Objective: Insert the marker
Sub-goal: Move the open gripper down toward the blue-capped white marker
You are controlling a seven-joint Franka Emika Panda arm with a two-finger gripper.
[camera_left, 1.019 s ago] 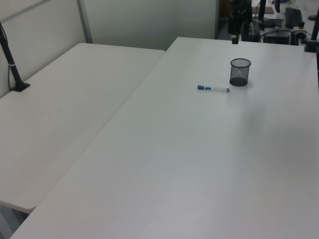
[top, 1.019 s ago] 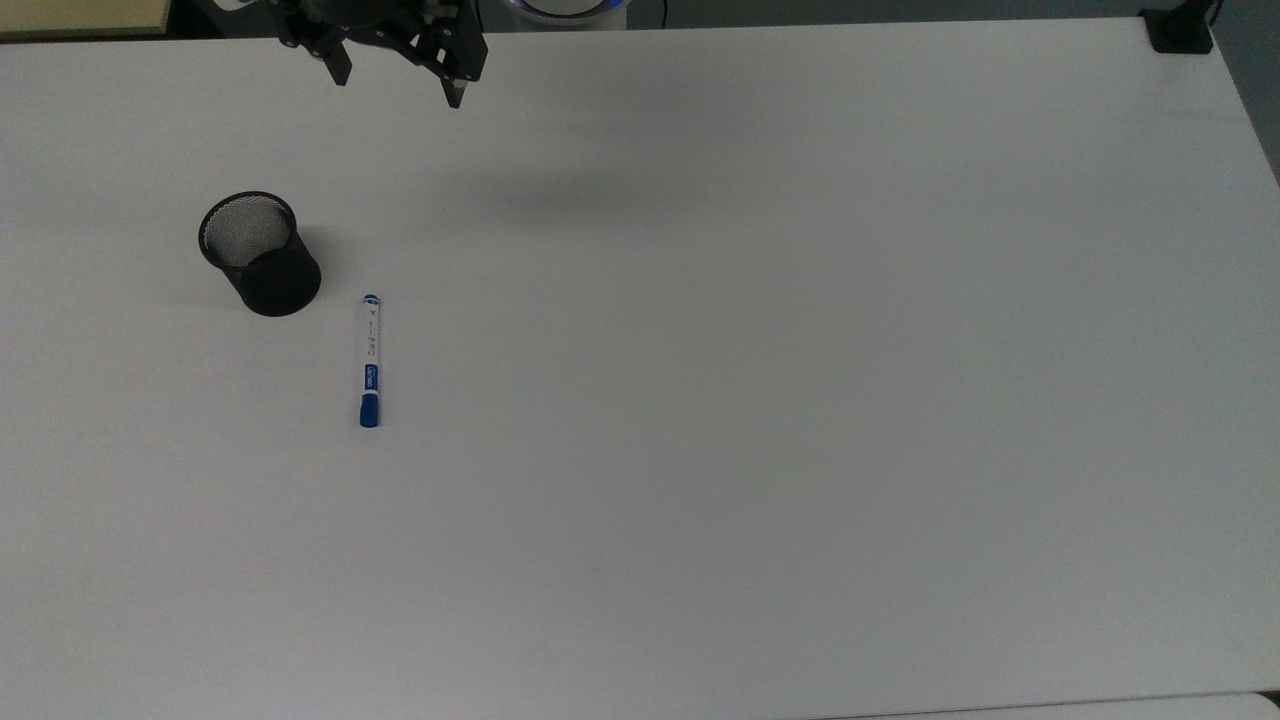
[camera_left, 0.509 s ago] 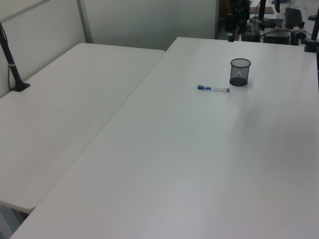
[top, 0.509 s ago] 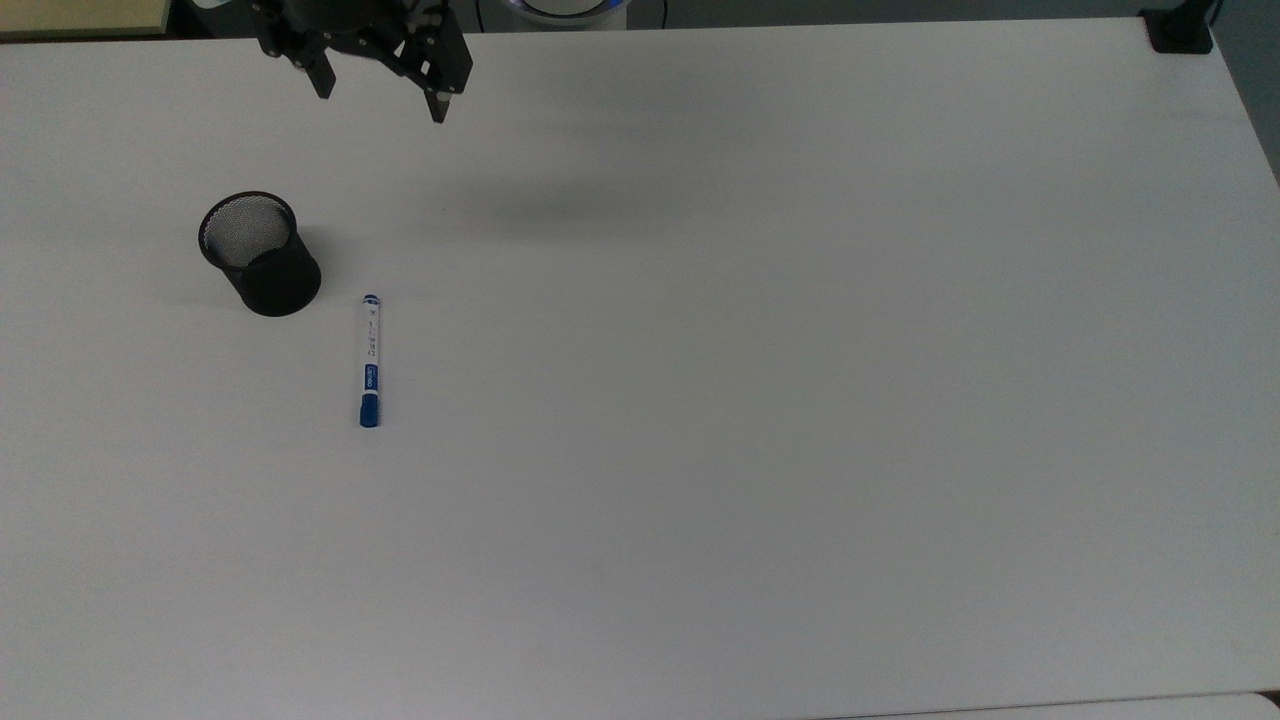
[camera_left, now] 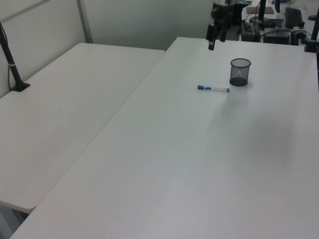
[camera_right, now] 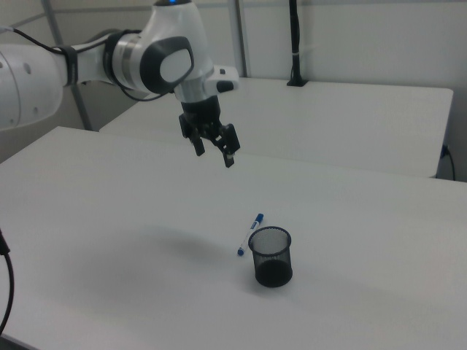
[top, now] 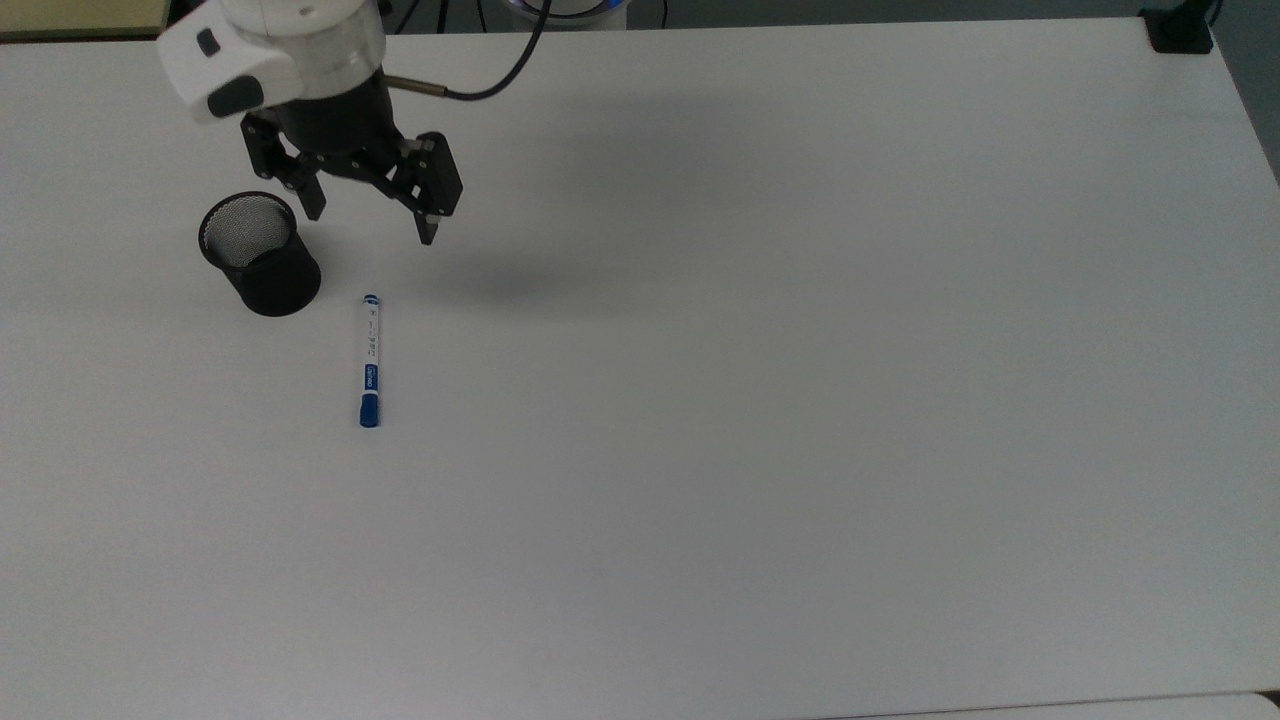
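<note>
I have the end effector [top: 370, 228] hanging in the air above the tabletop [top: 760, 380], fingers spread wide and nothing between them. In the top view it sits just to the right of the cup's [top: 260, 255] rim and above the marker's [top: 370, 361] upper end, with one fingertip [top: 428, 236] pointing down toward the bare surface. In the right view the end effector [camera_right: 214, 154] is well clear of the tabletop [camera_right: 109, 219], up and to the left of the marker [camera_right: 249, 235].

The marker lies flat on the tabletop, apart from the end effector. In the top view it runs nearly straight up and down, blue cap at the bottom, just to the right of the cup and a little below it, not touching. In the left view the marker [camera_left: 213, 89] lies to the left of the cup [camera_left: 239, 72], close to its base.

The cup stands upright, black mesh, mouth open.
</note>
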